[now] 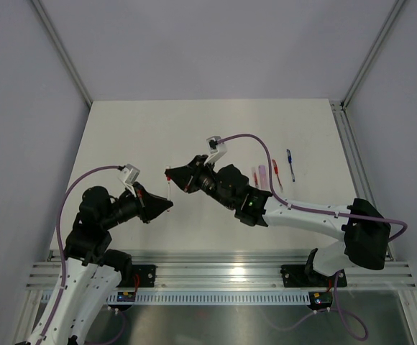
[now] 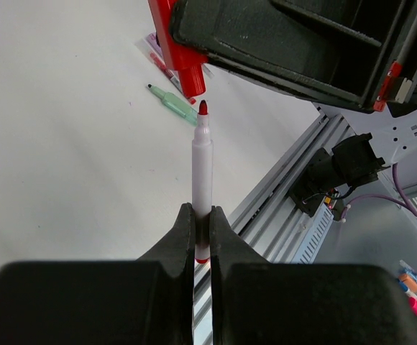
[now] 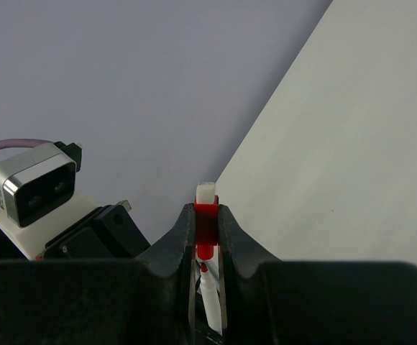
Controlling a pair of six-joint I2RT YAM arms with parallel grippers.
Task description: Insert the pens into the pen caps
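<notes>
L: left gripper (image 2: 202, 217) jaws pressed together on the lower barrel of a red-tipped pen (image 2: 202, 162), white body, held above the table (image 1: 158, 136) w/ its nib pointing at the other arm. R: right gripper (image 3: 206, 219) jaws clamped on a red cap (image 3: 206, 210), open end facing the nib. In left wrist view the nib sits just under the cap's mouth, a touch off to one side, not in yet. In top view the two grippers meet nose to nose approx mid-table, left of centre. Further out: pale green pen (image 2: 172, 103) lies flat on the table behind the cap; blue pen (image 1: 290, 165) lies well apart at the right side, near other pens.
</notes>
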